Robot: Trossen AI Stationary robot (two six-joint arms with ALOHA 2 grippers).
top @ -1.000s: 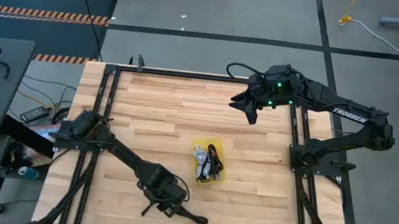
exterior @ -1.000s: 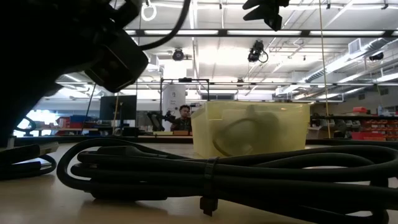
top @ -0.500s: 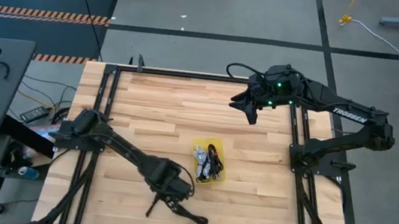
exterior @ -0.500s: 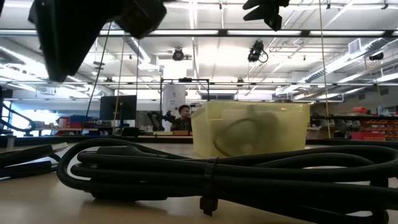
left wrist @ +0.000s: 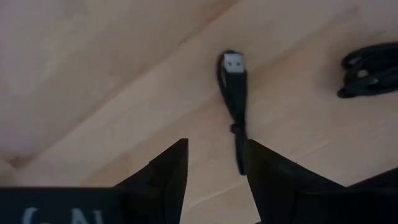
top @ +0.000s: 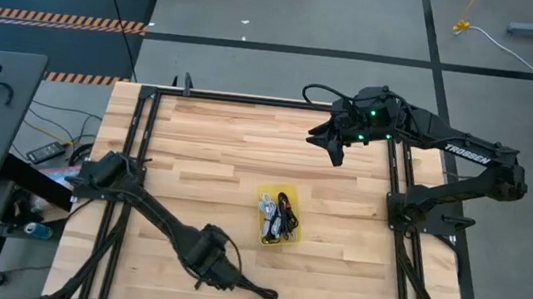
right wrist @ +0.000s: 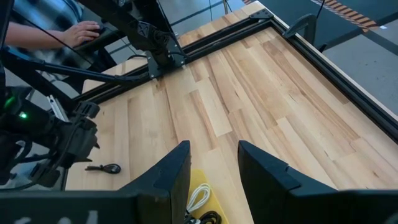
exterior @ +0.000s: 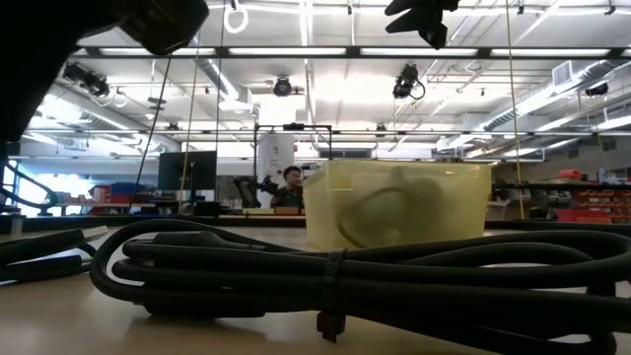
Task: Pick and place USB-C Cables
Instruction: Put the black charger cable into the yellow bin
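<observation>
A yellow bin (top: 279, 217) in the middle of the table holds several bundled USB-C cables, white and black; the low view shows its translucent wall (exterior: 399, 202). One black cable (top: 252, 290) lies loose on the wood near the front edge, its plug end (left wrist: 234, 62) pointing away from my left gripper (left wrist: 216, 146). That gripper hangs open above it, pointing down, and touches nothing. A second black bundle (left wrist: 370, 70) lies beside it. My right gripper (top: 337, 146) waits open, high over the far right of the table.
A black metal frame (top: 135, 155) borders the tabletop on its left, far and right sides. In the low view a tied black cable bundle (exterior: 345, 276) fills the foreground in front of the bin. A person's hand (right wrist: 84, 30) rests beyond the table's left edge.
My left gripper has risen from the table near the front edge, tipped until it points straight down, and shifted a little toward the left edge. Its fingers have stayed open. The loose black cable has stayed where it lay.
</observation>
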